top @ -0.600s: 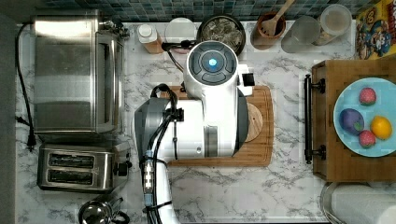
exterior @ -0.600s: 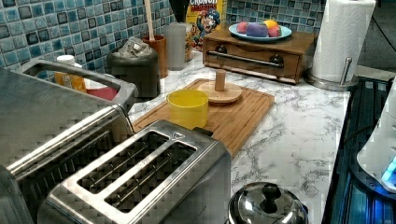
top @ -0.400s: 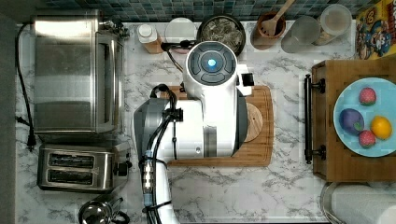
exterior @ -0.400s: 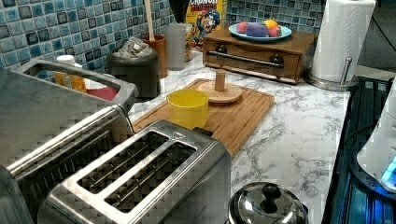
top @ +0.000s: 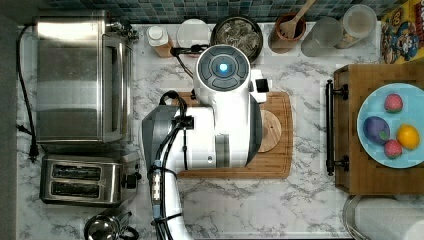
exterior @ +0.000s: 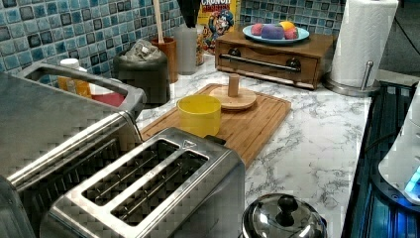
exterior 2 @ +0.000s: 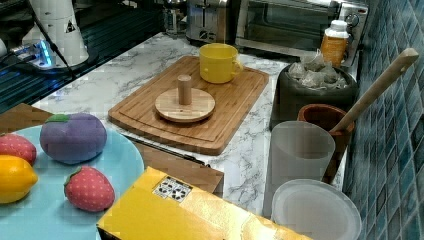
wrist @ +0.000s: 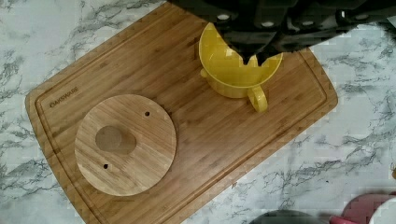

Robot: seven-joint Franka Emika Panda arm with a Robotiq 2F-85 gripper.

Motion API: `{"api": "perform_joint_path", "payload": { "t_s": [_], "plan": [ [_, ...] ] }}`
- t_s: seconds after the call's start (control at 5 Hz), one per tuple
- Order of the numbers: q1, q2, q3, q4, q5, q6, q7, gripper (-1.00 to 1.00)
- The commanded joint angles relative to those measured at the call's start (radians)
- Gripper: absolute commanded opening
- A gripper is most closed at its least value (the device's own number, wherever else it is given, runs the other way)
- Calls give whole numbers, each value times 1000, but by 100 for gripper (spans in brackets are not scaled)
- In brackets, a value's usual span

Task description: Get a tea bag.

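Tea bags [exterior 2: 316, 67] heaped in open dark jar [exterior 2: 312, 97], by tiled wall, just off board [exterior 2: 192, 102] edge. Wooden lid [wrist: 125, 143] flat on board, apart from yellow mug [wrist: 236, 70]. Gripper [wrist: 254, 57] hangs above mug, fingertips together, holding nothing. Arm [top: 220, 117] folded over board in top view, wrist pointing down.

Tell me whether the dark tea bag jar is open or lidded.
Open: the dark jar shows tea bags heaped at its mouth; the wooden lid lies on the cutting board.
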Motion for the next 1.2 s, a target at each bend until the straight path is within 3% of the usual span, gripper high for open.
{"api": "perform_joint_path", "payload": {
  "t_s": [0.2,0.4,0.6,0.8,1.0,1.2],
  "plan": [
    [-20,64,-26,114,11,165,25,-100],
    [-25,40,-26,97,-21,281,13,-100],
    [-15,42,-39,108,-72,353,-15,-59],
    [-8,114,-47,193,-121,330,-35,100],
    [-86,189,52,244,-201,317,-13,100],
    [-53,248,19,283,-213,301,-20,100]
  ]
}}
